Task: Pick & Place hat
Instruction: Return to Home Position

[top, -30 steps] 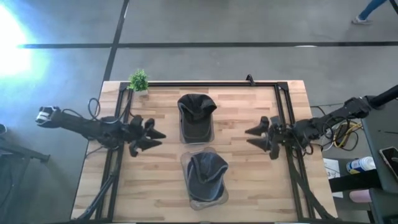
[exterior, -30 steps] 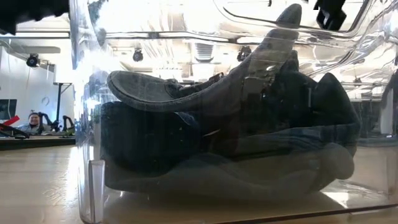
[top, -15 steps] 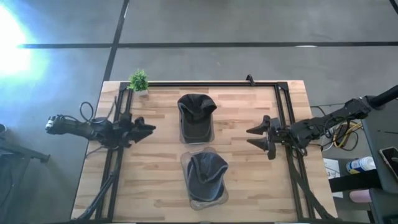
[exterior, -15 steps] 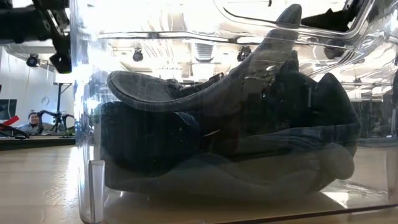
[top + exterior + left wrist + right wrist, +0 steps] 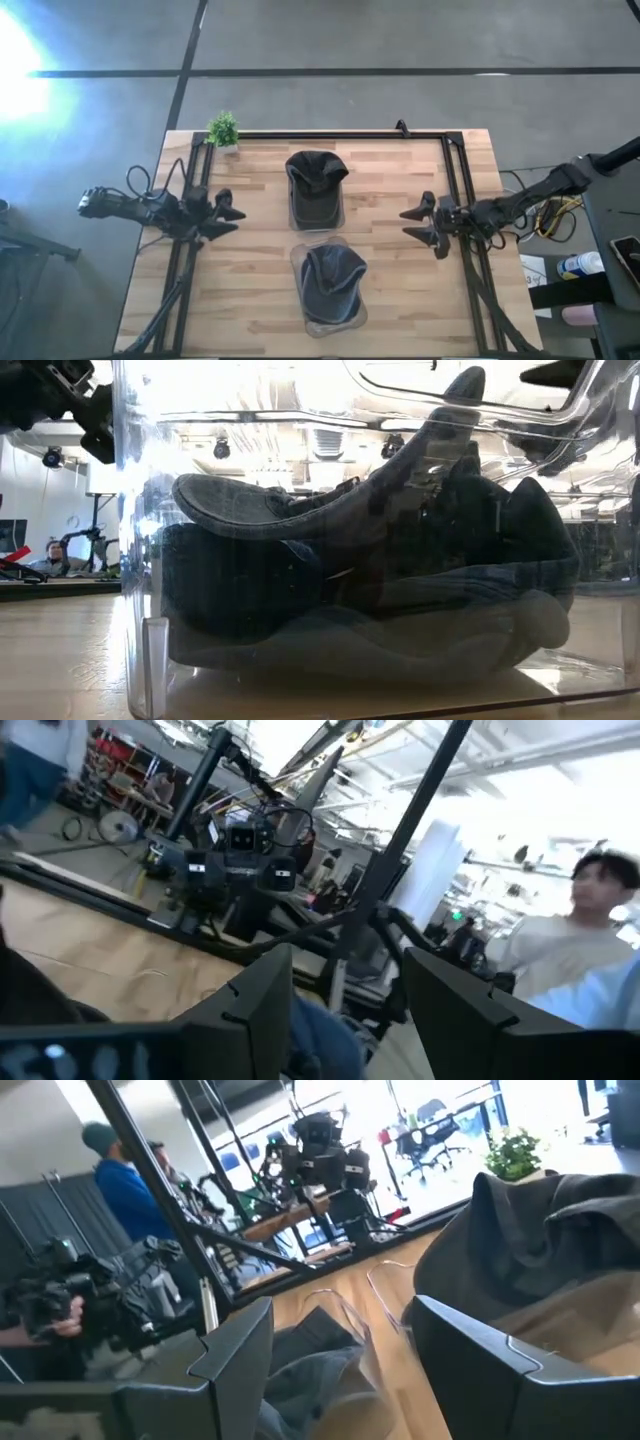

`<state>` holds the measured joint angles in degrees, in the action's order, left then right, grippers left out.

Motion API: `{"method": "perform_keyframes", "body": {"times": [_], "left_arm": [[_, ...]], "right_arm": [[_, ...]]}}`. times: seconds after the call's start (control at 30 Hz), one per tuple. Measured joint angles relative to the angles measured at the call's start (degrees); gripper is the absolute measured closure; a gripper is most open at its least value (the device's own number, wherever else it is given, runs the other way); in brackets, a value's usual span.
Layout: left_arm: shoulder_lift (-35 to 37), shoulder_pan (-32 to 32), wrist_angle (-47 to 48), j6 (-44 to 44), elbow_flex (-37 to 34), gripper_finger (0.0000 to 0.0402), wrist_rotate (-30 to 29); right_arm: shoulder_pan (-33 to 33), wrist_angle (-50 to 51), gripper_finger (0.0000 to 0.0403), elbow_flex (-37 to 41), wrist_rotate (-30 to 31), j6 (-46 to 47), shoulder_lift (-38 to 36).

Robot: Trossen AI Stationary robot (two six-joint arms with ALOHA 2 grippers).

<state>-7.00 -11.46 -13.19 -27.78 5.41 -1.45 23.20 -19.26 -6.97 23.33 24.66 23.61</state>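
Observation:
Two dark grey hats sit on clear plastic stands on the table. One hat (image 5: pixel 316 178) is toward the far edge, its brim pointing to the near side. The other hat (image 5: pixel 332 280) lies in a clear stand near the near edge and fills the low view (image 5: pixel 370 580). My left gripper (image 5: pixel 234 214) hangs open over the left side of the table, apart from both hats. My right gripper (image 5: pixel 410 224) hangs open over the right side, pointing toward the hats; its wrist view shows the far hat (image 5: pixel 560 1240) and the near hat (image 5: pixel 310 1350).
A small potted plant (image 5: pixel 223 130) stands at the far left corner. A black metal frame (image 5: pixel 330 135) runs along the far edge and down both sides. People and equipment show in the room beyond the table. Bare wood lies between each gripper and the hats.
My left gripper has drawn back toward the table's left edge, away from the hats. My right gripper has come down a little, staying over nearly the same place. The hats have not moved.

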Motion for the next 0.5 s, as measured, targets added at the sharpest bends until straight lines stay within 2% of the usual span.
{"method": "perform_keyframes", "body": {"times": [0.17,0.5], "left_arm": [[0.6,0.8,4.2,2.3,-0.1,0.0216,-3.3],[0.7,1.0,6.8,2.2,-0.1,0.0216,-4.5]], "right_arm": [[0.0,-5.3,0.017,6.5,0.0,0.8,-4.3],[0.0,-0.6,0.017,6.5,-0.9,2.4,-8.5]]}}
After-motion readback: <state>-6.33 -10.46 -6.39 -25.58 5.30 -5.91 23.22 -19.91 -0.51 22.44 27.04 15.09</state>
